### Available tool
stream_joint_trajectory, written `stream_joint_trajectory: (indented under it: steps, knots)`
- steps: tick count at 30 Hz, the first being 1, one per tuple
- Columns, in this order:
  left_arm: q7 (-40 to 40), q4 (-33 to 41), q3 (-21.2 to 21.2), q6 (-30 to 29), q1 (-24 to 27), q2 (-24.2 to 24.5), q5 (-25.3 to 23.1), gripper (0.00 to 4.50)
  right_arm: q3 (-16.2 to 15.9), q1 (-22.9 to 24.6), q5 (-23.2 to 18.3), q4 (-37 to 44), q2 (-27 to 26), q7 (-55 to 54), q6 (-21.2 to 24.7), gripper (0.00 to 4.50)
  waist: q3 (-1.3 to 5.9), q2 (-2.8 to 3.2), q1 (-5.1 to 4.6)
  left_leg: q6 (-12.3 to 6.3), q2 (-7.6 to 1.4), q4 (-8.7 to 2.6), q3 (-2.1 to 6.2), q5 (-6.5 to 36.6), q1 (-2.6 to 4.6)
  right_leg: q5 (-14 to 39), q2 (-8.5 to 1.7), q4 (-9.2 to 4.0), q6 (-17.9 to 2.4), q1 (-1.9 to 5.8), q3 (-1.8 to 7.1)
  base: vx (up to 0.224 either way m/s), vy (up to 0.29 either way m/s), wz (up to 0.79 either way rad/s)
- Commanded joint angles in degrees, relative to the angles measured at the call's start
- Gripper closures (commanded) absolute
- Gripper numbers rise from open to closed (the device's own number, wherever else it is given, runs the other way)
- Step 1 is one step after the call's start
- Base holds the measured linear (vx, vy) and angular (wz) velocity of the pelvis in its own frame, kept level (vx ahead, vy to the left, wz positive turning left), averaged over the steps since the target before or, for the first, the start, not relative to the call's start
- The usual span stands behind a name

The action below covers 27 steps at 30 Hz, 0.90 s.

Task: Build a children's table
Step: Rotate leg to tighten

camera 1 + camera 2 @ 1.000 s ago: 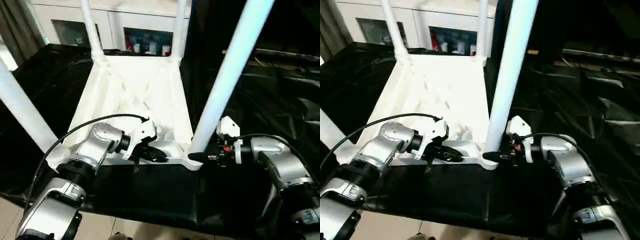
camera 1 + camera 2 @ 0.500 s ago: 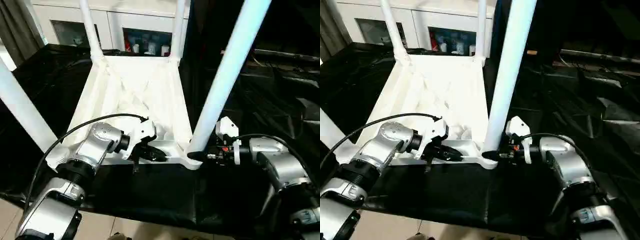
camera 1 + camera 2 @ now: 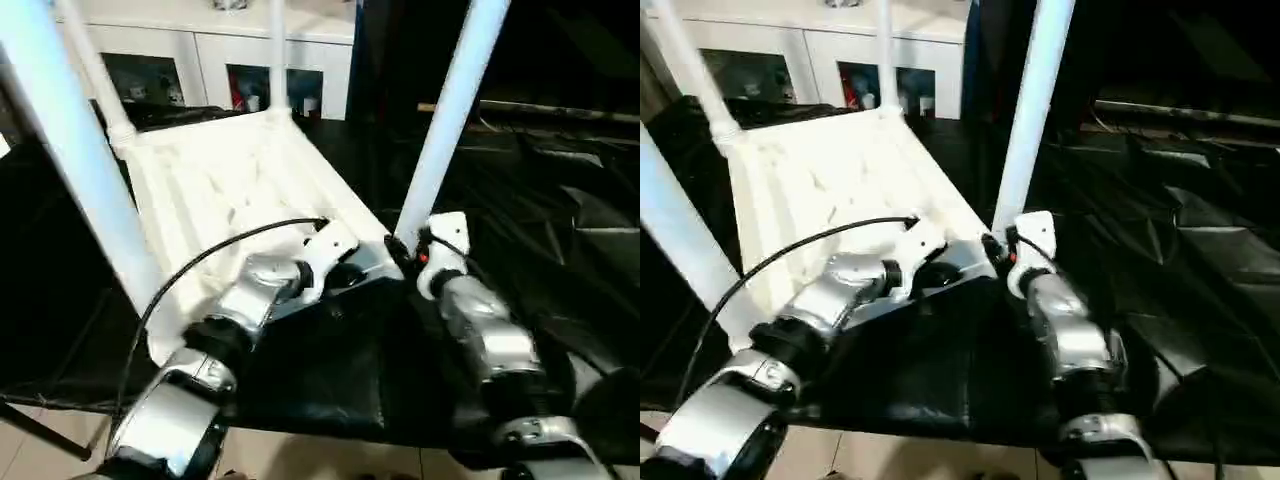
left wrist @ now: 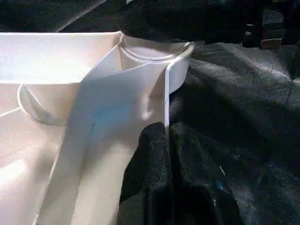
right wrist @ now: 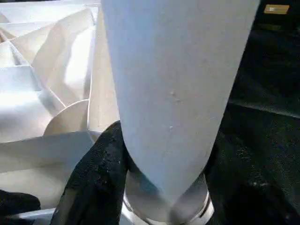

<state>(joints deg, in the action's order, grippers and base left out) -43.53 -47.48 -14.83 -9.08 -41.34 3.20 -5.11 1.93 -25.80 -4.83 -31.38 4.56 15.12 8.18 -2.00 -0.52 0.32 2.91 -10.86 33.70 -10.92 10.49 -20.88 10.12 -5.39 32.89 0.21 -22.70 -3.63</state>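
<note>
The white children's table lies upside down on black cloth, its ribbed top [image 3: 220,170] facing up. Its legs stand upright in the corner sockets: the near right leg [image 3: 450,110], the near left leg [image 3: 75,130] and two far legs [image 3: 277,50]. My left gripper [image 3: 350,275] is shut on the top's thin rim wall [image 4: 166,108] beside the near right socket. My right gripper [image 3: 405,250] is at that socket, and its black fingers [image 5: 96,173] are shut on either side of the base of the near right leg [image 5: 173,93].
Black cloth [image 3: 540,200] covers the work surface, lying crumpled on the right. A white cabinet with glass doors [image 3: 200,60] stands behind. The cloth's front edge drops to a pale floor [image 3: 30,440] near my arms.
The grippers have turned the table on the cloth. My right gripper's fingers have narrowed onto the base of the near right leg. The left gripper keeps its hold on the rim.
</note>
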Motion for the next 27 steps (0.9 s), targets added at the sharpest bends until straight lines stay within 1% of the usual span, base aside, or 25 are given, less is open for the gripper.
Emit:
stream_joint_trajectory:
  steps: [1,2,3,4,5,6,7,8,9,10,11,12,13,14,15,16,17,18,19,20,21,23,25,26,27]
  knots:
    - [-0.9,-0.7,-2.0,1.4,-0.8,-2.8,0.0,4.5,-3.7,1.4,0.6,-2.1,-2.1,1.5,2.1,2.57,2.35,0.35,-0.16,0.86,-1.91,-5.16,1.59,26.8,1.03,26.2,-2.67,-5.52,-7.9,0.91,1.67,0.0,0.0,0.0]
    - [-3.3,-0.3,-2.6,2.3,-0.4,-2.1,0.2,4.5,-3.5,1.3,0.1,-1.9,-1.3,3.2,1.8,2.22,2.34,0.31,-0.16,0.73,-1.9,-5.17,1.58,26.9,1.0,26.1,-2.71,-5.45,-8.1,0.99,1.68,0.0,0.0,0.0]
    - [-3.5,-0.3,-2.7,2.5,-0.4,-2.0,0.2,4.5,-3.4,1.3,0.0,-1.9,-1.2,3.3,1.8,2.01,2.43,0.31,-0.11,0.51,-1.89,-5.14,1.55,26.6,0.93,25.9,-2.77,-5.4,-8.2,1.09,1.73,0.0,0.0,0.0]
    - [-5.8,0.3,-3.1,3.0,0.1,-1.6,0.4,4.5,-3.3,1.2,-0.4,-1.6,-0.7,4.6,1.8,1.85,2.44,0.32,-0.11,0.43,-1.91,-5.16,1.54,26.2,0.83,25.4,-2.83,-5.34,-8.3,1.14,1.78,0.0,0.0,0.0]
    - [-8.1,1.1,-3.7,3.1,0.7,-0.9,0.6,4.5,-3.4,1.1,-0.7,-1.1,0.0,6.1,2.0,1.85,2.46,0.2,-0.07,0.11,-1.91,-5.17,1.49,25.4,0.64,24.7,-2.82,-5.25,-8.6,1.29,1.82,0.0,0.0,0.0]
    - [-9.3,1.4,-4.0,3.3,1.0,-0.5,0.6,4.5,-3.6,1.1,-0.8,-0.7,0.6,7.4,2.4,1.82,2.61,0.31,0.16,-0.2,-2.0,-5.1,1.37,24.1,0.71,23.0,-2.92,-5.14,-9.2,1.31,1.98,0.0,0.0,0.0]
    - [-11.1,2.1,-4.4,3.6,1.5,0.1,0.6,4.5,-4.2,1.1,-1.0,0.1,1.8,10.0,2.9,1.75,2.72,0.28,0.33,-0.56,-2.11,-5.03,1.19,22.6,0.71,19.8,-2.85,-4.78,-10.4,1.41,2.13,0.0,0.0,0.0]
    - [-13.0,2.6,-4.6,3.6,2.0,0.9,0.9,4.5,-5.2,1.3,-1.1,1.3,3.4,13.5,3.1,1.61,2.74,0.31,0.42,-0.79,-2.17,-5.01,1.14,21.8,0.62,18.2,-2.84,-4.52,-11.0,1.58,2.13,0.0,0.0,0.0]
    - [-14.0,3.0,-4.8,3.7,2.3,1.4,1.0,4.5,-5.8,1.4,-1.2,2.0,4.4,15.6,3.3,1.48,2.86,0.33,0.55,-1.41,-2.21,-4.89,1.01,19.6,0.41,14.8,-2.8,-4.05,-12.0,1.9,2.18,0.0,0.0,0.0]
    - [-15.4,3.4,-4.9,3.9,2.6,2.1,1.2,4.5,-6.5,1.6,-1.5,3.0,5.7,18.5,3.5,1.48,2.92,0.4,0.65,-1.75,-2.26,-4.86,0.93,18.8,0.43,13.2,-2.78,-3.9,-12.5,1.98,2.16,0.058,-0.008,0.05]
    - [-17.8,4.0,-5.2,4.3,3.0,3.4,1.5,4.5,-7.4,2.0,-2.1,4.5,8.1,23.2,3.5,1.48,3.08,0.37,0.89,-2.48,-2.33,-4.61,0.8,17.0,0.49,10.4,-2.82,-3.57,-13.4,2.16,2.2,0.058,-0.008,0.05]
    - [-20.3,4.7,-5.3,4.7,3.5,4.9,1.9,4.5,-8.4,2.4,-2.5,6.1,11.1,28.3,2.9,1.48,3.15,0.17,1.02,-3.02,-2.29,-4.43,0.67,16.1,0.51,8.8,-2.75,-3.39,-13.9,2.27,2.19,0.059,-0.01,0.02]
    - [-21.7,5.0,-5.3,4.9,3.7,5.7,2.1,4.5,-8.9,2.7,-2.6,6.8,12.7,31.1,2.4,1.48,3.41,0.21,1.45,-5.11,-2.27,-4.15,0.55,12.2,0.17,4.1,-2.87,-2.75,-14.9,2.78,2.17,0.0,0.0,0.0]
    - [-25.5,6.1,-5.8,5.4,4.4,7.4,2.7,4.5,-9.4,3.1,-3.4,8.2,15.4,35.6,2.4,1.48,3.39,0.19,1.71,-5.55,-2.34,-4.1,0.54,11.2,0.24,2.9,-2.92,-2.66,-15.3,2.85,2.18,0.052,-0.016,0.0]
    - [-25.5,6.1,-5.8,5.4,4.4,7.4,2.7,4.5,-9.4,3.1,-3.4,8.2,15.4,35.6,2.4,1.48,3.41,0.2,1.84,-6.41,-2.31,-3.96,0.39,9.9,0.26,1.3,-2.88,-2.38,-16.1,2.72,2.2,0.0,0.0,0.0]
    - [-27.2,6.7,-5.9,5.5,4.7,8.2,3.0,4.5,-9.5,3.2,-3.9,8.9,16.4,37.7,2.6,1.48,3.43,0.23,1.93,-6.65,-2.34,-3.95,0.36,9.7,0.32,1.0,-2.92,-2.34,-16.5,2.73,2.19,0.0,0.0,0.0]
    - [-28.5,7.2,-6.0,5.5,4.9,8.8,3.3,4.5,-9.6,3.3,-4.3,9.5,17.3,39.5,2.8,1.48,3.29,0.31,2.16,-6.48,-2.48,-4.02,0.29,9.7,0.41,2.0,-2.89,-2.43,-16.7,2.63,2.14,0.0,0.0,0.0]
    - [-31.5,8.4,-6.2,5.2,5.5,10.1,4.0,4.5,-10.2,3.6,-5.2,10.8,19.4,43.4,3.6,1.48,3.22,0.34,2.33,-6.19,-2.58,-4.1,0.3,10.1,0.46,2.9,-2.88,-2.46,-16.7,2.69,2.06,0.0,0.0,0.0]
    - [-31.9,8.6,-6.2,5.1,5.5,10.3,4.1,4.5,-10.2,3.7,-5.3,10.9,19.6,43.9,3.7,1.48,3.03,0.36,2.76,-5.5,-2.86,-4.25,0.21,11.2,0.53,5.5,-2.76,-2.5,-16.4,2.64,2.03,0.0,0.0,0.0]
    - [-33.4,9.1,-6.4,4.8,5.7,11.2,4.3,4.5,-10.6,3.8,-5.7,11.5,20.9,46.0,4.1,1.48,3.03,0.51,2.86,-5.16,-2.92,-4.28,0.16,11.9,0.65,6.4,-2.77,-2.53,-16.4,2.53,2.04,0.0,0.0,0.0]
    - [-34.3,9.5,-6.5,4.6,5.8,11.8,4.4,4.5,-10.8,3.9,-5.9,12.0,21.6,47.5,4.5,1.48,3.0,0.38,3.15,-4.59,-2.97,-4.35,0.16,12.6,0.84,7.7,-2.68,-2.62,-16.1,2.43,2.06,0.0,0.0,0.0]
    - [-35.5,9.7,-6.5,4.5,5.9,12.9,4.4,4.5,-10.7,3.7,-6.4,12.2,22.6,49.5,4.9,1.48,2.92,0.46,3.32,-3.84,-2.98,-4.44,0.12,13.2,0.84,8.8,-2.77,-2.69,-15.8,2.27,2.15,0.0,0.0,0.0]
    - [-36.5,10.1,-6.4,4.4,5.9,13.8,4.6,4.5,-11.0,3.4,-7.3,12.4,23.5,51.6,5.4,1.48,2.94,0.36,3.36,-3.13,-2.87,-4.47,0.15,13.9,0.81,10.1,-2.82,-2.82,-15.3,2.33,2.16,0.0,0.0,0.0]
    - [-37.1,10.3,-6.3,4.3,5.9,14.1,4.8,4.5,-11.2,3.2,-7.8,12.5,23.8,52.9,5.8,1.48,2.97,0.32,3.44,-3.01,-2.88,-4.46,0.15,14.0,0.88,10.4,-2.83,-2.77,-15.1,2.3,2.17,0.0,0.0,0.0]
    - [-37.4,10.3,-6.3,4.2,5.9,14.3,4.8,4.5,-11.2,3.2,-8.0,12.6,23.9,53.4,6.0,1.48,3.0,0.31,3.49,-2.99,-2.89,-4.4,0.14,13.5,0.81,9.8,-2.89,-2.71,-15.2,2.3,2.21,0.0,0.0,0.0]
